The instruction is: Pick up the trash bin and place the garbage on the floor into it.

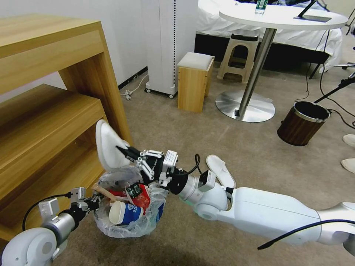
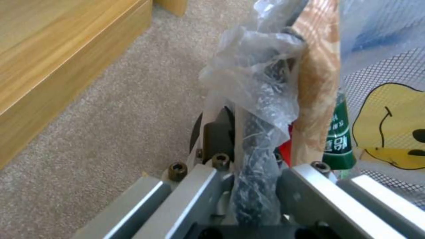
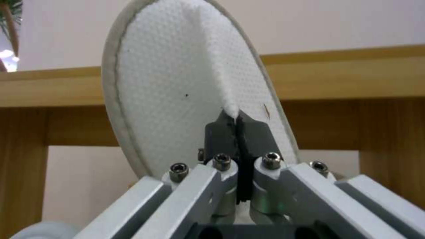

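Now right gripper point(image 1: 124, 151) jaws pinched tight on white slipper point(image 1: 107, 146), held upright over trash bin point(image 1: 129, 210). Left gripper point(image 1: 92, 199) jaws clamped on bin rim, bin near wooden shelf point(image 1: 44, 122). Second slipper point(image 1: 220, 170) on floor point(image 1: 240, 147).

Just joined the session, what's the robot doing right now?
The left gripper is clamped on the rim of the bag-lined trash bin, already holding a paper cup, red wrappers and a crumpled brown paper wrapper. The right gripper pinches a white slipper just above the bin. A second slipper lies on the beige carpet.
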`<state>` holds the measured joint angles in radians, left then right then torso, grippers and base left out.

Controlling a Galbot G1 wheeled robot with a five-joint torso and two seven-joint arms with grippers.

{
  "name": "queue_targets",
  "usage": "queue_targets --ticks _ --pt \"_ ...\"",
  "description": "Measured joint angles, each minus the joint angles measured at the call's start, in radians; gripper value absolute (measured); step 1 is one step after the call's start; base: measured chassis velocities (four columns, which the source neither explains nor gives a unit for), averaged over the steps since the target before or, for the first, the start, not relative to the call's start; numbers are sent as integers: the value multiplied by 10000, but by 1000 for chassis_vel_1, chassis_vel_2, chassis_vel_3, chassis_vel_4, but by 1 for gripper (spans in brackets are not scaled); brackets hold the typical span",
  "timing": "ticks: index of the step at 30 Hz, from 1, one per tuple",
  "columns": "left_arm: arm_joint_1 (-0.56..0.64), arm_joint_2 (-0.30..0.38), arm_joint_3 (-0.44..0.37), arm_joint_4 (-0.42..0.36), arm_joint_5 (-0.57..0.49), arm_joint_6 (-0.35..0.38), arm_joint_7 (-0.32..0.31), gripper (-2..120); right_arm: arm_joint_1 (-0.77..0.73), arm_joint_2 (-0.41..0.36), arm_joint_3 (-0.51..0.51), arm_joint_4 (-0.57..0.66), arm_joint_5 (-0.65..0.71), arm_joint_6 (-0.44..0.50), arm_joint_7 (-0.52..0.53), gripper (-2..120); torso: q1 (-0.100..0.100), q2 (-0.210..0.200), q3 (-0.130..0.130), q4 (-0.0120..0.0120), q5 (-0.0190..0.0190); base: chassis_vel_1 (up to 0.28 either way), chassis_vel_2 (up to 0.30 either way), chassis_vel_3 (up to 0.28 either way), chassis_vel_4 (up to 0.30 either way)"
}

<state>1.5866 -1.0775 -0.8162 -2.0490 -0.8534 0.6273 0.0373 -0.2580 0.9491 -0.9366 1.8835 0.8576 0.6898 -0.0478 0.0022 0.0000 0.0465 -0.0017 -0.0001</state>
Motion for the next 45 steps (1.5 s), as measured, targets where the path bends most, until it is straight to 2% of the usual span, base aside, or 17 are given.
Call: queue_targets --ticks 11,25,32,45 --pt "-180 4 -75 177 -146 -22 -27 0 -51 346 -742 -255 -74 11 -9 0 0 0 0 0 0 0 0 0 0" --pt "-378 228 -215 235 -528 0 -162 0 -100 712 -1040 -672 -105 77 -28 0 -2 0 0 0 0 0 0 0 0" --pt "-396 243 -233 236 -609 4 -195 0 -256 630 -1086 -862 -197 136 -136 0 -2 0 0 0 0 0 0 0 0" --pt "-270 343 -396 -151 -824 41 -267 0 -573 665 -1055 -1270 -429 221 -219 0 -1 0 0 0 1 0 0 0 0"
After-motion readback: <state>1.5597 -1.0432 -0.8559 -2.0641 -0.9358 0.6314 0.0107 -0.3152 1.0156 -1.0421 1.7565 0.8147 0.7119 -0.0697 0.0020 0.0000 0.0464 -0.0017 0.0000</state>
